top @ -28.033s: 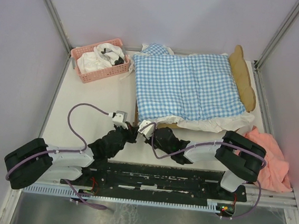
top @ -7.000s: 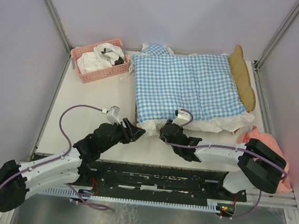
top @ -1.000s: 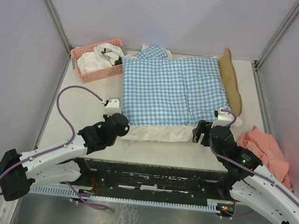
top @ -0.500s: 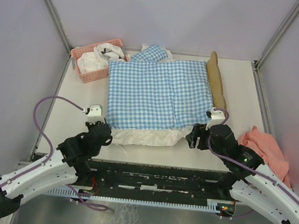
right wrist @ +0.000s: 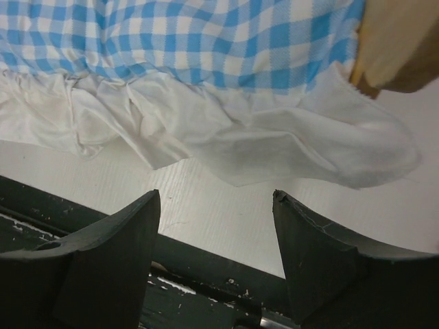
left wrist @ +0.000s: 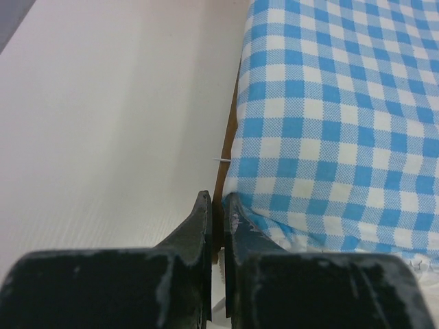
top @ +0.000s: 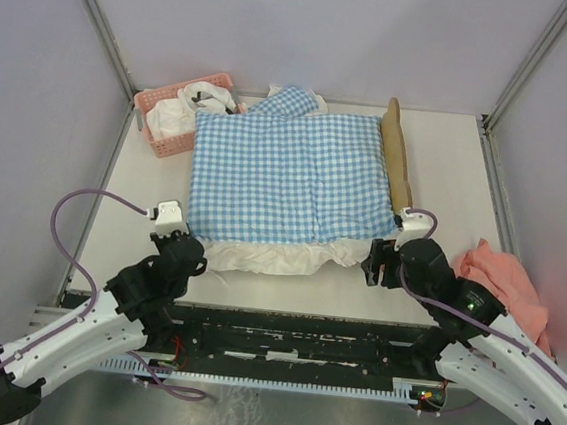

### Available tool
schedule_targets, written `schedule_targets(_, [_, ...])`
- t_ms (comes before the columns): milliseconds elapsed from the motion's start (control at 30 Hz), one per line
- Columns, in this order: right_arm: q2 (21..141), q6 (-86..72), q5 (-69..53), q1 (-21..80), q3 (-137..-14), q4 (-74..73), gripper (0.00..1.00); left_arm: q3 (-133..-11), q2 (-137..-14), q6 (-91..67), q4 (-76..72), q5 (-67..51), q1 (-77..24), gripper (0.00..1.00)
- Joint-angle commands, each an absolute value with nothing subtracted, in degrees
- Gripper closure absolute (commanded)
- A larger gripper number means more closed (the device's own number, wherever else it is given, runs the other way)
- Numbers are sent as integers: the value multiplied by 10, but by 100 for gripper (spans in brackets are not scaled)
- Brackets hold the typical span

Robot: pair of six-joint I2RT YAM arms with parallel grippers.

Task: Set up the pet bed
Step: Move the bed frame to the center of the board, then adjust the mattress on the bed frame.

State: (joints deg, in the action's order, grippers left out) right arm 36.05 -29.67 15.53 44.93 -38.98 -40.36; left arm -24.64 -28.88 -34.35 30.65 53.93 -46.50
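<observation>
Though puffy blue-white gingham bedding [top: 287, 173] hides most of it, the light-wood pet bed [top: 398, 168] sits mid-way on the white table [top: 146, 174], headboard at the right. Left gripper [left wrist: 216, 199] has its black jaws pinched on the thin side rail. The right gripper [right wrist: 216, 195] has curved jaws gaping beside the crinkly white ruffle [right wrist: 206, 130].

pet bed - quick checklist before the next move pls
1. left fingers shut on the pet bed frame edge: ok
2. right fingers open, nothing between them: ok
3. white ruffle out of the right fingers: ok
4. gingham bedding spread over the frame: ok
5. bedding corner clear of the pink basket: cannot tell
6. pink cloth apart from the bed: ok
</observation>
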Motion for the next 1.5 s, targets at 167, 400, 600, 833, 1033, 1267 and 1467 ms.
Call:
schedule_targets(167, [353, -293, 277, 448, -432, -435, 25, -263, -281, -322, 203, 681, -405, 97])
schedule_targets(400, [362, -315, 328, 448, -412, -401, 25, -289, -299, -350, 218, 668, -393, 71])
schedule_targets(600, [397, -307, 355, 448, -415, -373, 23, -314, -292, -341, 194, 567, -393, 29])
schedule_targets(833, [441, -296, 344, 448, -423, -358, 62, -354, -335, -285, 158, 346, -392, 22])
schedule_targets(1033, [415, -309, 256, 448, -445, -385, 98, -348, -399, -212, 34, 116, -395, 33])
schedule_targets(1267, [396, -364, 132, 448, -429, -276, 98, -347, -494, -131, -116, 58, -477, 35])
schedule_targets(1467, [430, -385, 228, 448, -459, -358, 70, -392, -587, -79, -164, 63, -539, 35])
